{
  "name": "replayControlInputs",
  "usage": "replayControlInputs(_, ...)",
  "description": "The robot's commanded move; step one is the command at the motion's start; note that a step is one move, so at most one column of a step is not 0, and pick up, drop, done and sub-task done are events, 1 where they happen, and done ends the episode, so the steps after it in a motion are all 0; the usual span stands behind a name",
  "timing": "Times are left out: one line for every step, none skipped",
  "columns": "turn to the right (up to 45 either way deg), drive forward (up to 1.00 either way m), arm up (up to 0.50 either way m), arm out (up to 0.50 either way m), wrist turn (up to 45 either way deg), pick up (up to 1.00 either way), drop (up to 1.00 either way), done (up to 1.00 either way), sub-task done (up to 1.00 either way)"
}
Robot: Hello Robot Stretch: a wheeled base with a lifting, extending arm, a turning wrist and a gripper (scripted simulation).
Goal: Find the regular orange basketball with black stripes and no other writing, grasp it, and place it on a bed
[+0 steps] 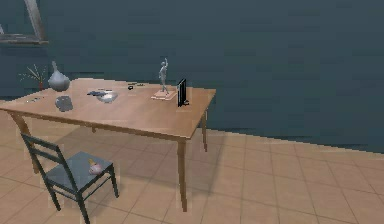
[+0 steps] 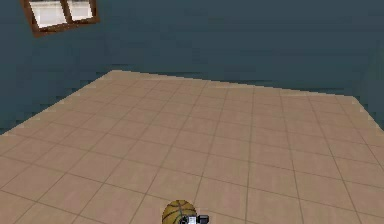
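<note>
The gripper (image 2: 194, 218) sits at the arm side view's bottom edge with the orange basketball (image 2: 177, 212) at its far end. I cannot tell the finger spread or whether it holds the ball. Bare tiled floor (image 2: 200, 130) runs out to the dark wall (image 2: 230, 40). Ahead, a table (image 1: 140, 112) and chair (image 1: 70, 168) stand on the left, with open floor to the right.

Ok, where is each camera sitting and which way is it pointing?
Forward view: on the robot, looking ahead and slightly down at a wooden table and chair; none of the robot itself shows.
Arm side view: on the robot's body, looking out sideways over tiled floor; the end effector sits at the bottom edge near an orange ball.
Shared: the same tiled floor and dark blue wall.
</note>
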Motion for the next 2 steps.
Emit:
replayControlInputs(0.0, 0.0, 0.0, 0.0, 45.0, 0.0, 0.0, 0.0, 0.0)
replayControlInputs(0.0, 0.0, 0.0, 0.0, 24.0, 0.0, 0.0, 0.0, 0.0)
